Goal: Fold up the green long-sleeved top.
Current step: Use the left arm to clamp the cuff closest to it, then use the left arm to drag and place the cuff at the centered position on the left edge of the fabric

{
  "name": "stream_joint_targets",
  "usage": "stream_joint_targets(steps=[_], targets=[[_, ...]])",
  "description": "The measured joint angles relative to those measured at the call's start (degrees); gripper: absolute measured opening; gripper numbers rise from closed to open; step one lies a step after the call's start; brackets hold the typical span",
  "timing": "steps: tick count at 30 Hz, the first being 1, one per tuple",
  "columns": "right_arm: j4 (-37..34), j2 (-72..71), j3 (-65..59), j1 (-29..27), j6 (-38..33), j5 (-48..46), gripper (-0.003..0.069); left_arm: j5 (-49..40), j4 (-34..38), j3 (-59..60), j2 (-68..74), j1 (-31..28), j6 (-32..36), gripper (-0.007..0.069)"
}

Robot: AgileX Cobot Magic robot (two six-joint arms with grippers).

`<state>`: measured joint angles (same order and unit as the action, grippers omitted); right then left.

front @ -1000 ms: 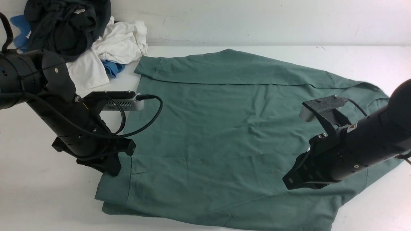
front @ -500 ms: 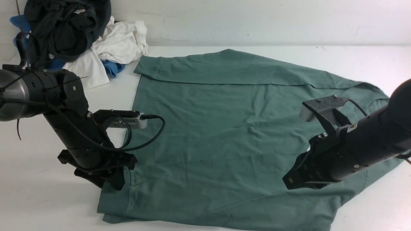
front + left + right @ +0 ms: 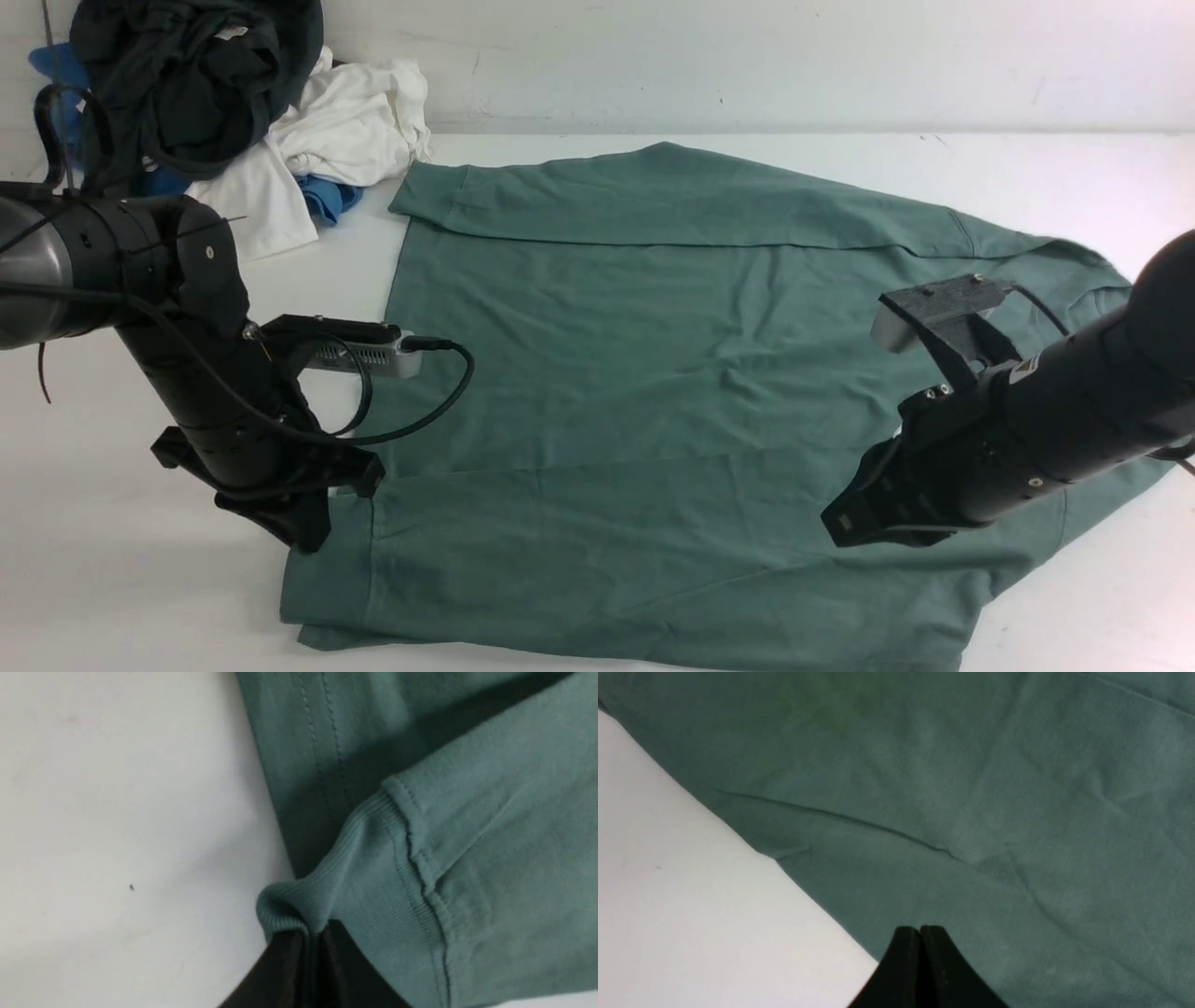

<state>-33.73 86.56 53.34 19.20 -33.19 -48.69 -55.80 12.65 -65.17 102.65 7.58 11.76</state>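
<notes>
A white surface (image 3: pixel 121 597) fills most of the front view, matt and faintly smudged. The left wrist view shows a tiny dark speck (image 3: pixel 131 886) on it. Along the top of the frame a pale off-white wall (image 3: pixel 794 56) meets it in a straight seam and bears light scuffs and hairline marks. The light is even and diffuse, and shadows are soft.

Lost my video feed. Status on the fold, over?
Left gripper shut on the cuff of the green top. Right gripper shut, empty, over the top. Clothes pile far left, not in the way.
</notes>
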Motion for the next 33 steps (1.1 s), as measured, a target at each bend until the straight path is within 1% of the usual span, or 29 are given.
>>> stream_joint_targets(steps=[7,10,11,13,17,18,19,20,22,24,25,26,27,28,32,33], targets=[[0.3,0.0,0.0,0.0,0.0,0.1,-0.0010,-1.5,0.0,-2.7,-9.3,0.0,0.2,0.0013],[2.2,0.0,0.0,0.0,0.0,0.2,-0.0010,-1.3,0.0,-6.9,-11.9,0.0,0.9,0.0013],[4.3,0.0,0.0,0.0,0.0,0.3,-0.0010,0.2,-0.1,-10.3,-11.8,0.0,2.3,0.0013],[5.7,0.0,0.0,0.0,0.0,0.5,-0.0010,1.9,-0.2,-12.7,-10.9,0.0,2.9,0.0013],[8.1,0.0,0.0,0.0,0.0,0.8,-0.0008,5.5,-0.3,-19.0,-6.1,0.0,3.8,0.0013],[8.4,0.0,0.0,0.0,0.0,0.8,-0.0008,6.2,-0.3,-22.0,-2.3,0.0,3.9,0.0013],[8.6,0.0,0.0,0.0,0.0,0.8,-0.0007,6.4,-0.3,-25.0,1.0,0.0,3.9,0.0013],[8.6,0.0,0.0,0.0,0.0,0.8,-0.0007,6.4,-0.3,-25.0,1.5,0.0,3.9,0.0013],[8.6,0.0,0.0,0.0,0.0,0.8,-0.0007,6.2,-0.4,-31.0,9.2,-0.1,3.5,0.0013],[8.6,0.0,0.0,0.0,0.0,1.1,-0.0006,5.2,-1.0,-35.1,15.1,-0.3,1.9,0.0013],[8.6,0.0,0.0,0.0,0.0,1.1,-0.0006,5.0,-1.1,-35.6,15.1,-0.3,1.6,0.0013],[8.6,0.0,0.0,0.0,0.0,1.5,-0.0005,3.2,-2.1,-39.8,19.7,-0.6,-0.6,0.0026],[8.6,0.0,0.0,0.0,0.0,1.5,-0.0005,2.9,-2.5,-40.2,20.2,-0.7,-0.8,0.0028],[8.6,0.0,0.0,0.0,0.0,1.7,-0.0004,1.4,-3.6,-43.1,23.2,-0.8,-1.8,0.0051],[5.4,0.1,0.0,0.1,-0.2,3.6,-0.0002,-3.8,-4.9,-53.5,28.8,-1.0,-2.9,0.0209],[4.8,0.1,0.0,0.2,-0.5,4.0,-0.0002,-4.1,-4.9,-54.5,29.2,-1.0,-2.9,0.0227]])
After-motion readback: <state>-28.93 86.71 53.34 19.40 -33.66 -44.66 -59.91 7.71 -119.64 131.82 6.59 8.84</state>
